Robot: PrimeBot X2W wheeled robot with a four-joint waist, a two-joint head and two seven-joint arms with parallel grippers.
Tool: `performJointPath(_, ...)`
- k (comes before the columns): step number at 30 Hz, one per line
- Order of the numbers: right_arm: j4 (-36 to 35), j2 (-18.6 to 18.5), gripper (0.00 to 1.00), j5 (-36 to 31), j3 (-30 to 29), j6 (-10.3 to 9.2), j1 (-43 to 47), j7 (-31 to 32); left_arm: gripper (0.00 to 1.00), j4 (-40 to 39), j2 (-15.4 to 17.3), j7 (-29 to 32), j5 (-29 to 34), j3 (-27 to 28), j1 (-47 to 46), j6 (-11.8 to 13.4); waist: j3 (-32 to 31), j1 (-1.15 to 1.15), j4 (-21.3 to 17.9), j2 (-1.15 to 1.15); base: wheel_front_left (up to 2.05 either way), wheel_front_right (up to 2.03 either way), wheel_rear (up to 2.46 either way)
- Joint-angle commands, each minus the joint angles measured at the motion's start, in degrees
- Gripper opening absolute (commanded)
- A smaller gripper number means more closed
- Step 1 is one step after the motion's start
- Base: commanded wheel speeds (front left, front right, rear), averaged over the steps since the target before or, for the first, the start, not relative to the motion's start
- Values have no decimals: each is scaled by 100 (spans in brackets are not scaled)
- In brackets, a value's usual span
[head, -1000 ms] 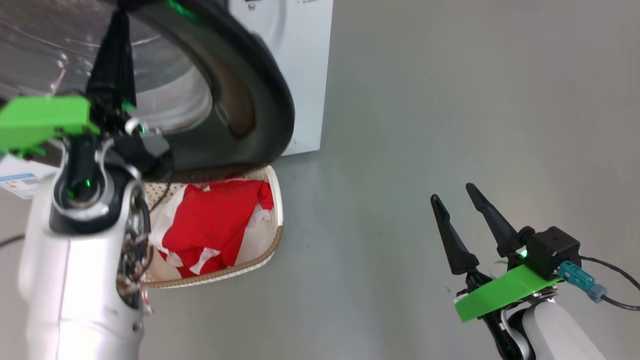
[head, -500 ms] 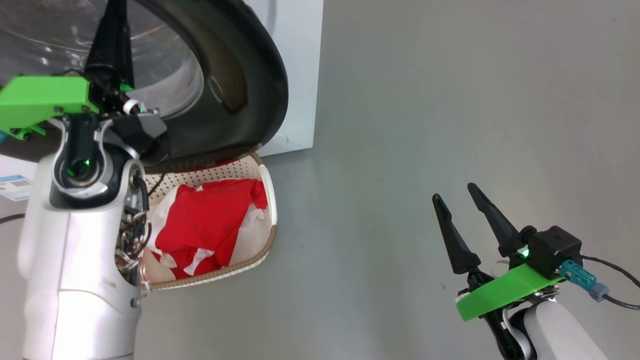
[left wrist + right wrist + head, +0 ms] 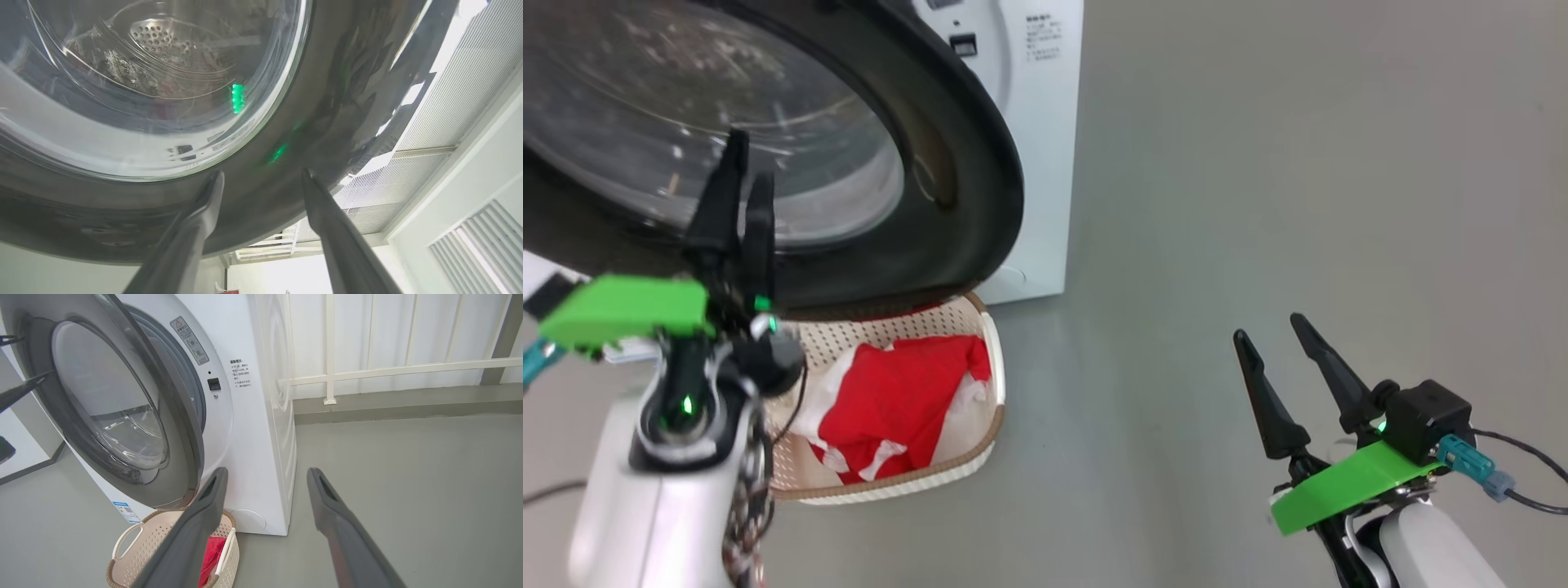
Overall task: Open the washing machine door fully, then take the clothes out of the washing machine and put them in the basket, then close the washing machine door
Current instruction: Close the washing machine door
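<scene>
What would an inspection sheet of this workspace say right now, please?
Surface: smooth grey floor.
Job's things: washing machine door partly open on the washing machine; red clothes in the basket beneath it.
Clutter: nothing seen.
Grippers: left gripper open, by the door's black rim; right gripper open, empty, over the floor.
Cables: dark cable with teal plug at the right wrist.
Surroundings: white railing behind the machine.

One washing machine (image 3: 1037, 163), one washing machine door (image 3: 980, 188), one basket (image 3: 890, 335), one heap of clothes (image 3: 907, 400), garments not separately countable, one left gripper (image 3: 750, 155), one right gripper (image 3: 1268, 327).
</scene>
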Motion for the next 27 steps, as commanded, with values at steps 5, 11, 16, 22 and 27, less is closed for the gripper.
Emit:
performJointPath(5, -90, 23, 100, 71, 83, 2, 158, -37, 100, -641, 501, -262, 760, -96, 806, -194, -460, 0, 252, 0, 0, 0, 0)
performJointPath(11, -127, 28, 100, 66, 90, 2, 322, -37, 100, -1327, 1029, -972, 2124, -375, 1854, -214, -743, 0, 310, 0, 0, 0, 0)
performJointPath(16, -150, 42, 100, 56, 33, 2, 497, -37, 100, -1731, 1333, -1551, 3328, -605, 2650, -88, -979, 0, 347, 0, 0, 0, 0)
performJointPath(22, -231, 80, 100, 39, -39, 2, 627, -37, 100, -1861, 1313, -1764, 4593, -378, 3372, 77, -1104, 0, 346, 0, 0, 0, 0)
performJointPath(27, -305, 103, 100, 11, -66, 2, 701, -37, 100, -1892, 1323, -1771, 6422, 1, 3753, 298, -1180, 0, 357, 0, 0, 0, 0)
